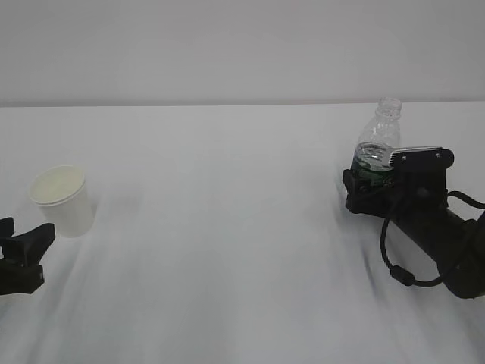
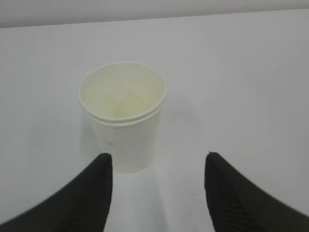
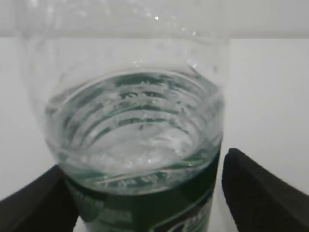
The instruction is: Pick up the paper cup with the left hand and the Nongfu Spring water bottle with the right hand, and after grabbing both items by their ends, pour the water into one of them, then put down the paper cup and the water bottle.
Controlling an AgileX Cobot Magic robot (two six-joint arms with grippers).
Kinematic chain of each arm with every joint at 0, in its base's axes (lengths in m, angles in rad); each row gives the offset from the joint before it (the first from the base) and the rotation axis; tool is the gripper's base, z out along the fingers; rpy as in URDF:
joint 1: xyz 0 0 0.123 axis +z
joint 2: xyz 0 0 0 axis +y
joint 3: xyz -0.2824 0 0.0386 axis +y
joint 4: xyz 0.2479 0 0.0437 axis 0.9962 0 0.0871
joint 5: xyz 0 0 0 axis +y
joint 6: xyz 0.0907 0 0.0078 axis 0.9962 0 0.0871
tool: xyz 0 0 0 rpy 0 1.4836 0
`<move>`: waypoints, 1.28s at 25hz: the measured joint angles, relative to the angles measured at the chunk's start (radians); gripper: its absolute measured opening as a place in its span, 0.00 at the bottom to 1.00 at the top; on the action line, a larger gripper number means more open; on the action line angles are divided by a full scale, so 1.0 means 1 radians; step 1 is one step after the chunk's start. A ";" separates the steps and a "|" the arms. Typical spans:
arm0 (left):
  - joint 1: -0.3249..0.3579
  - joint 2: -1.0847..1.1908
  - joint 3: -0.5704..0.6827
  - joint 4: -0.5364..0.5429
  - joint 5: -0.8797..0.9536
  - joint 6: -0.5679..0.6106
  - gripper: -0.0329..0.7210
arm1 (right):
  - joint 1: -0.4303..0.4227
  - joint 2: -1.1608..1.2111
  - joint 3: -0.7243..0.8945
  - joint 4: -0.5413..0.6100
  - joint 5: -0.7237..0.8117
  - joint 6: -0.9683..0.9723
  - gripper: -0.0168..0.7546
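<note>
The white paper cup (image 1: 62, 199) stands upright at the left of the table, its cream inside empty in the left wrist view (image 2: 123, 116). My left gripper (image 1: 23, 246) (image 2: 157, 162) is open just short of the cup's base, which sits nearer the left finger (image 2: 91, 193). The clear Nongfu Spring water bottle (image 1: 377, 144) (image 3: 140, 203) stands upright and capless at the right, with water (image 3: 140, 140) in its lower part. My right gripper (image 1: 373, 182) (image 3: 145, 159) is open around the green label band. A narrow gap shows beside the right finger (image 3: 256, 188).
The white table (image 1: 227, 250) runs back to a pale wall. A wide stretch of tabletop lies between cup and bottle. The right arm (image 1: 447, 243) with its looped black cable lies low over the table to the right of the bottle.
</note>
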 joint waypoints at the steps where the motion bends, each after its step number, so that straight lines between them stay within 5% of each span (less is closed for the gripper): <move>1: 0.000 0.000 0.000 0.000 0.000 0.000 0.62 | 0.000 0.008 -0.008 0.000 0.000 0.004 0.86; 32: 0.000 0.000 0.000 -0.002 0.000 0.000 0.62 | 0.000 0.027 -0.067 0.034 0.000 0.022 0.81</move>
